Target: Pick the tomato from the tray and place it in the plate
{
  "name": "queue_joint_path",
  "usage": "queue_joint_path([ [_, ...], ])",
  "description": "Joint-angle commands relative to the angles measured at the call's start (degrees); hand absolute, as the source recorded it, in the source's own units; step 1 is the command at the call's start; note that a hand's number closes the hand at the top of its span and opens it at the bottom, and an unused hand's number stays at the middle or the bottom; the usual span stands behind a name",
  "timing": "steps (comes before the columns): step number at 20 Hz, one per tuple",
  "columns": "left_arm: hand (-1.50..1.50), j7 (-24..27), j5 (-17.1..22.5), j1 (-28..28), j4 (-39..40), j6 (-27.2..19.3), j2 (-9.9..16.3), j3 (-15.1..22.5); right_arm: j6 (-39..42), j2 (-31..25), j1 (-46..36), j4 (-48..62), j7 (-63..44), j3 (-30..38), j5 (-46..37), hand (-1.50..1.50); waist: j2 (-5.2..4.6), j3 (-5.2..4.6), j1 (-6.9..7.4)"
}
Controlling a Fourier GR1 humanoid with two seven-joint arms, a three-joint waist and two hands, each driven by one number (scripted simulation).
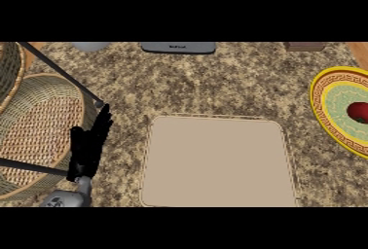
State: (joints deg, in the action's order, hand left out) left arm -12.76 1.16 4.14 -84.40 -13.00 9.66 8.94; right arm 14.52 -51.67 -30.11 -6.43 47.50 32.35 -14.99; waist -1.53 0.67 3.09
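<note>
The round red tomato [358,112] lies in the yellow-rimmed patterned plate [325,113], which sits to the right of the flat beige square tray [218,163] on the speckled granite bench [208,82]. Left of the tray, the left robot hand [91,146] stands upright – fingers straight, holding nothing – just beside a woven wicker basket [39,131]. The right robot hand is out of sight.

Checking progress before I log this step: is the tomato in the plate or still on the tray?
In the plate. The tomato lies inside the yellow-rimmed plate at the right edge; the beige tray holds nothing.
</note>
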Motion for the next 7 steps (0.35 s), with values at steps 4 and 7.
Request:
queue_joint_path([
  [4, 0.0, 0.43, -0.3, 0.73, 0.9, 0.05, 0.77, -1.04, -2.08, 0.74, 2.23, 0.21, 1.51, 0.72, 0.36, -1.5, -0.15, 0.09, 0.02],
  [7, 0.0, 0.73, 0.59, 0.01, 1.12, 0.83, 1.61, -2.04, -2.83, -0.38, 2.27, 0.29, -0.15, 0.38, -0.15, -1.5, -0.13, 0.05, 0.37],
])
